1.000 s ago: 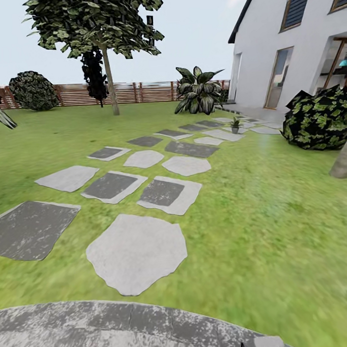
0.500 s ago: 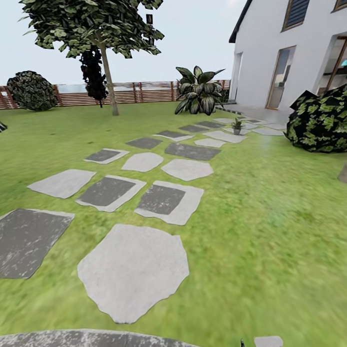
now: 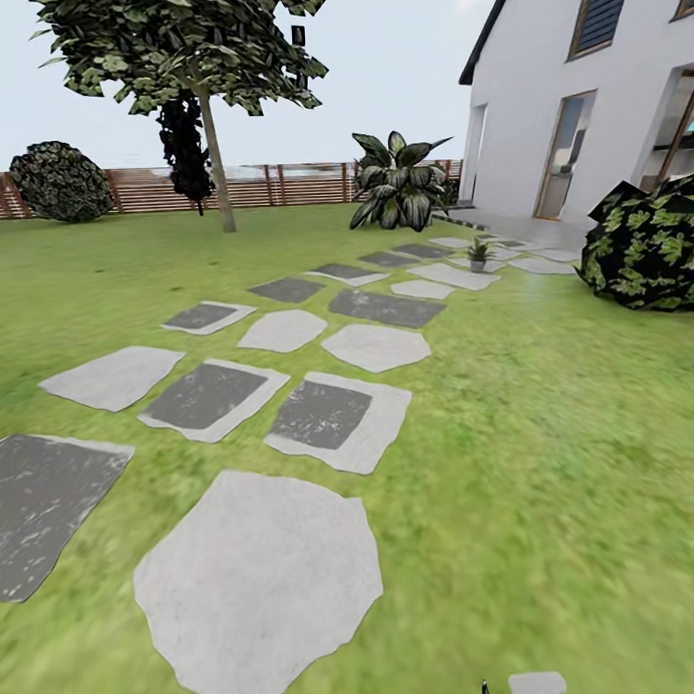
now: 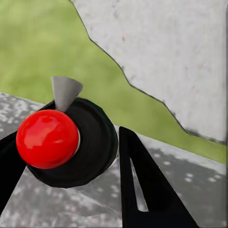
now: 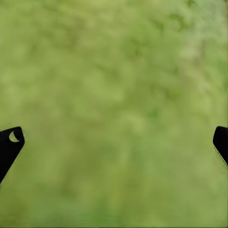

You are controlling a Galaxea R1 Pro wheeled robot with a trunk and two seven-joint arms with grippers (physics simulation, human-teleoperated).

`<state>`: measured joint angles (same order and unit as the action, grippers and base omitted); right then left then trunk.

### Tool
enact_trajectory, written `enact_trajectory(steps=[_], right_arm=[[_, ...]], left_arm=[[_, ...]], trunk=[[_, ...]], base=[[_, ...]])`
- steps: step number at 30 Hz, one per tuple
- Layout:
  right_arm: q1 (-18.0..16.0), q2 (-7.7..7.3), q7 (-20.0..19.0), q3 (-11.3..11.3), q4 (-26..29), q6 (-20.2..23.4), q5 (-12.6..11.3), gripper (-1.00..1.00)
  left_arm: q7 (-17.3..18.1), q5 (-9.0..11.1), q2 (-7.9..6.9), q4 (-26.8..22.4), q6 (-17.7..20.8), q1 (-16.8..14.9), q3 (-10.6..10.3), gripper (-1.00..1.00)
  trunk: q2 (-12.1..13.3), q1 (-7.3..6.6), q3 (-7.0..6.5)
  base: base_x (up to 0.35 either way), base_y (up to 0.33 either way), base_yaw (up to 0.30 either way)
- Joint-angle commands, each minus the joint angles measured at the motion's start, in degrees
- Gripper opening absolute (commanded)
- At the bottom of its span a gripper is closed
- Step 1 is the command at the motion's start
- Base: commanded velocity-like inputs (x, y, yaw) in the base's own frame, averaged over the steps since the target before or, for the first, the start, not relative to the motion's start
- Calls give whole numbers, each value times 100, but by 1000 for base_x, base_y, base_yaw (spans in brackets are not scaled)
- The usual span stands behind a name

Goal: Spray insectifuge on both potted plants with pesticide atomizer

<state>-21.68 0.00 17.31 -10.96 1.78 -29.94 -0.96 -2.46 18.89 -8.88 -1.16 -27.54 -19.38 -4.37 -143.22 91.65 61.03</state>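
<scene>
A: Two risks are judged from here: the lawn (image 3: 551, 450) is wide, and the one potted plant (image 3: 477, 253) seen, far off on the stepping stones (image 3: 319, 413) by the house (image 3: 579, 109), could be misjudged.

B: And the sprayer (image 4: 66, 142)?

A: It is clamped in the left gripper (image 4: 71, 156), top up; it could be shaken loose. The right gripper (image 5: 114, 137) is held wide apart over grass.

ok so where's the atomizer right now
In the left wrist view the atomizer, with its red top and black body, sits between the left gripper's fingers, above grey paving beside the lawn.
</scene>
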Motion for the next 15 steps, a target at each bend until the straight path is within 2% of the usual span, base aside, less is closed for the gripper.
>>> enact_trajectory(steps=[1,15], right_arm=[[-3,0,36,-47,-3,-6,-9,100],[-3,0,37,-47,-2,-11,-9,100]], left_arm=[[-26,19,0,2,-15,-2,-46,-100],[-26,18,0,2,-15,-2,-46,-100]], trunk=[[-2,2,5],[-2,2,5]], base=[[338,0,0],[338,0,0]])
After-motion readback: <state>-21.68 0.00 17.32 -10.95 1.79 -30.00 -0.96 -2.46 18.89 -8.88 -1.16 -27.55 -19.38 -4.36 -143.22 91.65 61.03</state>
